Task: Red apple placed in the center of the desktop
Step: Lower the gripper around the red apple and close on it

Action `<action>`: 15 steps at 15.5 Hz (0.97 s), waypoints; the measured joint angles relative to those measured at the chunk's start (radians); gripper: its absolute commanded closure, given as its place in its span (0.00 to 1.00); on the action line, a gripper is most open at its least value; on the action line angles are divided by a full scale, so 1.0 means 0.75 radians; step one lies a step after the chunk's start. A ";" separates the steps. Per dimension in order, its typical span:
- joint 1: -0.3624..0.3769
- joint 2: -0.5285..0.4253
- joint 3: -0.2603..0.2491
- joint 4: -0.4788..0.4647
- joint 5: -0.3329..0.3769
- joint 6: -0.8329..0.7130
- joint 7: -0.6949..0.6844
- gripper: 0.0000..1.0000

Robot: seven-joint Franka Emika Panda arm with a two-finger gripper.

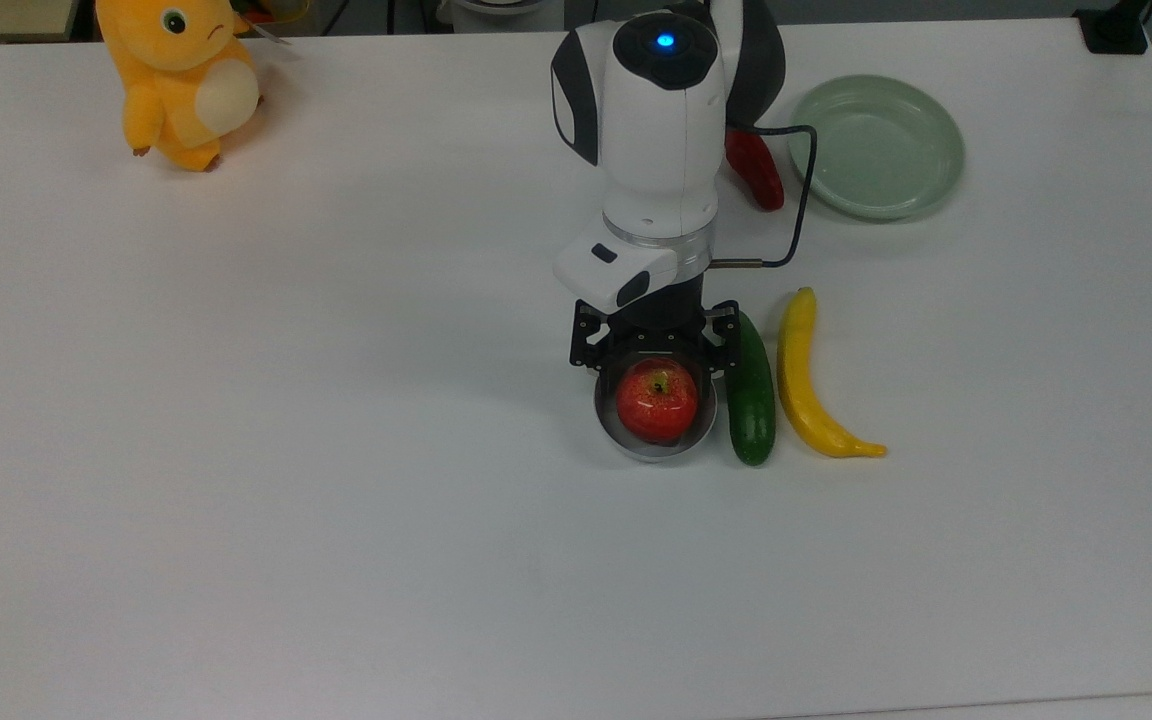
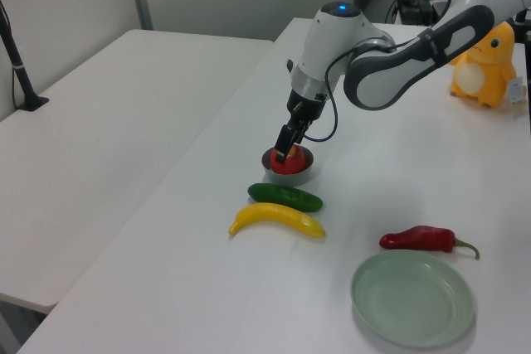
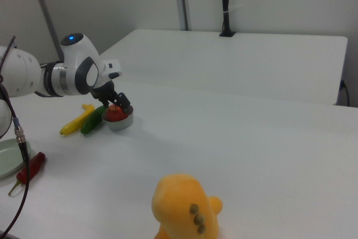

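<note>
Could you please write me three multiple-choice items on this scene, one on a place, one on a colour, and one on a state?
1. Where is the red apple?
A. On the green plate
B. In the small grey bowl
C. Bare on the desktop

2. What colour is the vegetable lying right beside the bowl?
A. Green
B. Purple
C. Orange

3. How is the gripper placed?
A. Far off by the plush toy
B. Resting on the plate
C. Low over the apple, one finger on each side

Answers:
1 B, the bowl's rim rings the apple.
2 A, the green cucumber lies between bowl and banana.
3 C, in the top view its fingers flank the apple's upper part.
</note>
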State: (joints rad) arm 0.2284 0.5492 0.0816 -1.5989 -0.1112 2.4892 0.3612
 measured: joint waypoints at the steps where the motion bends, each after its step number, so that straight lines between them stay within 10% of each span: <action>1: 0.000 0.002 0.000 0.000 -0.003 0.000 0.000 0.13; 3: 0.000 0.008 0.000 0.000 -0.042 0.000 0.001 0.60; 5: 0.001 0.014 0.001 0.004 -0.080 0.003 0.014 0.77; 15: -0.005 -0.002 0.001 0.023 -0.107 0.003 0.083 0.75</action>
State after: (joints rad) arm 0.2245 0.5480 0.0825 -1.5819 -0.1915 2.4916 0.4237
